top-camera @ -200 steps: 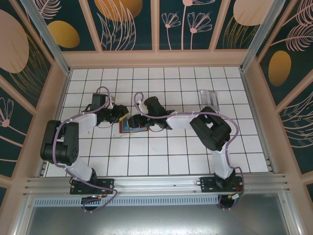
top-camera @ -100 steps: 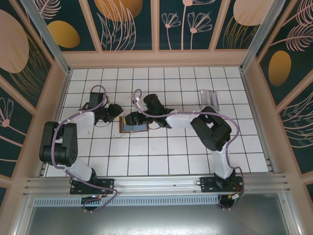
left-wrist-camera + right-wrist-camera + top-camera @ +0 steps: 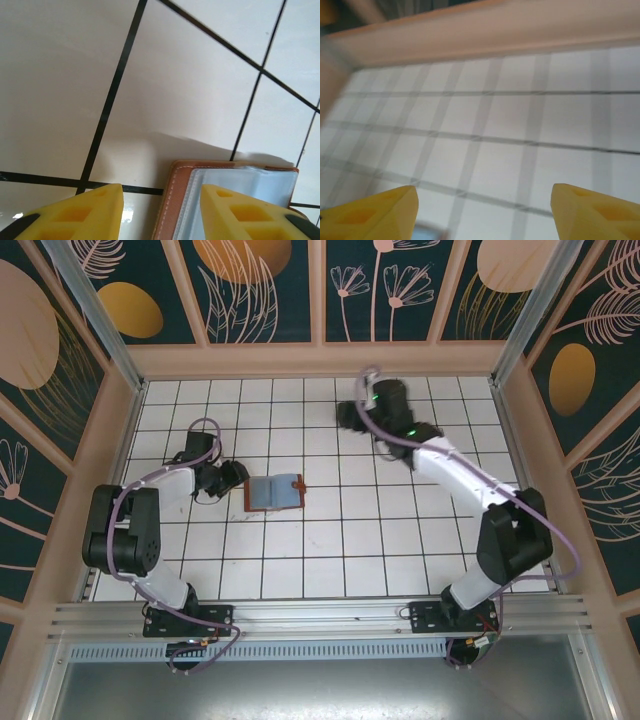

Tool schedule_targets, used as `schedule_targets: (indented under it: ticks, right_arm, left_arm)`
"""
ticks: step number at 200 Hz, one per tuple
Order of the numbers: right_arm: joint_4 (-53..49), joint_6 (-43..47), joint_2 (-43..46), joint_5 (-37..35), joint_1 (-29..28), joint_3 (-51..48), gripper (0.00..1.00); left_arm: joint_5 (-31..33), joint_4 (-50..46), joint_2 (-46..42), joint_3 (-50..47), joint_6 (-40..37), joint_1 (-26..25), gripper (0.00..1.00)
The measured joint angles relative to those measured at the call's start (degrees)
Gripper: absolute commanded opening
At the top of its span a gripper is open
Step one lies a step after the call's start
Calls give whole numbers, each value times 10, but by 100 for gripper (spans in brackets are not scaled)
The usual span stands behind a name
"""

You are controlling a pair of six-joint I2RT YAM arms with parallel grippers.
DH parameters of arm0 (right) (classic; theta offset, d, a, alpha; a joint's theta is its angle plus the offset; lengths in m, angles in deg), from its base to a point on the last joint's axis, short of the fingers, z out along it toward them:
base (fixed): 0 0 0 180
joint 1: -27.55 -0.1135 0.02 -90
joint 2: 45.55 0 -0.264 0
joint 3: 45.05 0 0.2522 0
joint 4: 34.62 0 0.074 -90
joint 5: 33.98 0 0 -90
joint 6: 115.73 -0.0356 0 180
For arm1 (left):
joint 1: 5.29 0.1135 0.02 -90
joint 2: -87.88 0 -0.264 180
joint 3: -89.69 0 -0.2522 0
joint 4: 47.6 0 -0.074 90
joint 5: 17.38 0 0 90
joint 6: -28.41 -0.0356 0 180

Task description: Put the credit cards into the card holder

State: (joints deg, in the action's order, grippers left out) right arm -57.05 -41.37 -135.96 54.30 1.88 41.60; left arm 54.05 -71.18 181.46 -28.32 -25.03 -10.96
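Top view: card holder (image 3: 275,493) lies open and flat on the white tiled table (image 3: 400,540), brown rim round a pale blue inside, small tab on its right side. L gripper (image 3: 232,477) sits just left of the holder, low over the tiles, pointing at it. Can't tell from here whether it touches the holder. R gripper (image 3: 346,417) is well apart from the holder, up-right of it toward the far wall (image 3: 320,360), w/ the R arm stretched out long.

L wrist view: both yellow fingers (image 3: 65,212) at the bottom edge, L gripper (image 3: 160,210) parted w/ a clear gap. Card holder (image 3: 225,180) has its stitched brown corner and left edge in that gap. R-hand finger sits in front of its clear plastic pockets. Nothing clamped; jaws look released.

R wrist view: blurred. R gripper (image 3: 485,215) spread wide, yellow fingers (image 3: 370,212) at the two bottom corners, bare tiles between them, nothing grasped. Wall (image 3: 495,30) runs across the top. A small pale blue patch shows at the bottom edge, too smeared to ID.
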Motion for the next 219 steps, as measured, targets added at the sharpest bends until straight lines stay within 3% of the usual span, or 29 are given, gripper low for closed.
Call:
schedule_targets:
  ticks: [22, 43, 108, 219]
  right_arm:
    - [-82, 28, -4, -47, 94, 14, 79]
    - [-155, 54, -28, -82, 128, 26, 86]
    - [-282, 93, -141, -135, 164, 103, 87]
    - [-295, 114, -200, -150, 190, 119, 82]
  left_arm:
    - [7, 0, -30, 0, -6, 0, 47]
    - [9, 0, -47, 2, -12, 0, 45]
    - [-1, 6, -52, -4, -14, -1, 44]
    - [-4, 17, -90, -22, -12, -2, 44]
